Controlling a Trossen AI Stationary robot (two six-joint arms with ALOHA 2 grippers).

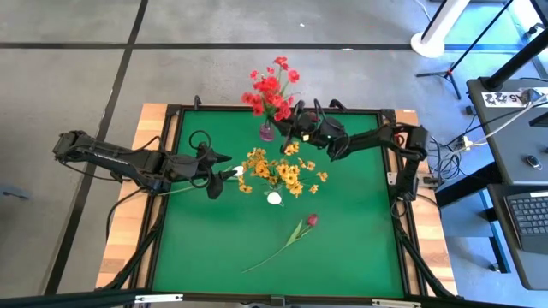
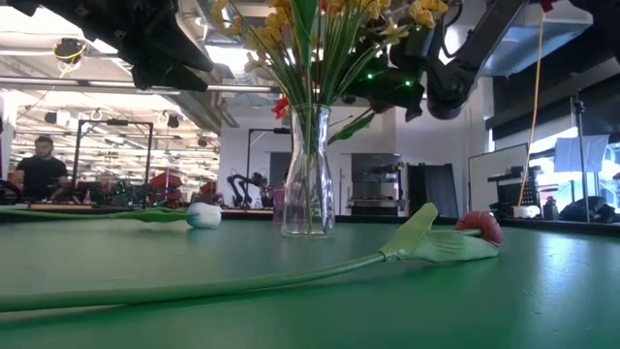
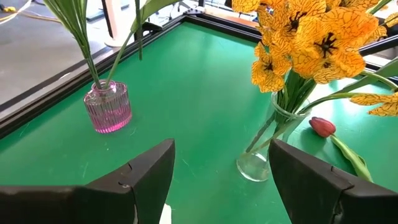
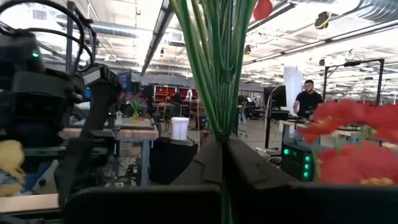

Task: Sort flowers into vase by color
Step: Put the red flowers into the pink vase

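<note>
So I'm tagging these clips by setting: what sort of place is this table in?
Most likely a robotics lab or workshop, not a home. The green table stands on bare concrete, beyond it the low view shows more robot arms on benches under exposed ceiling ducts, and a person sits at a workstation.

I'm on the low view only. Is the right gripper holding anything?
Observer: Yes. The right gripper is shut on the green stems of the red flowers.
Operator: Where do those stems stand?
Observer: In a small pink vase near the table's far edge, beyond the clear vase.
Operator: And the left gripper?
Observer: The left gripper is open and empty, facing the clear vase of yellow flowers.
</note>
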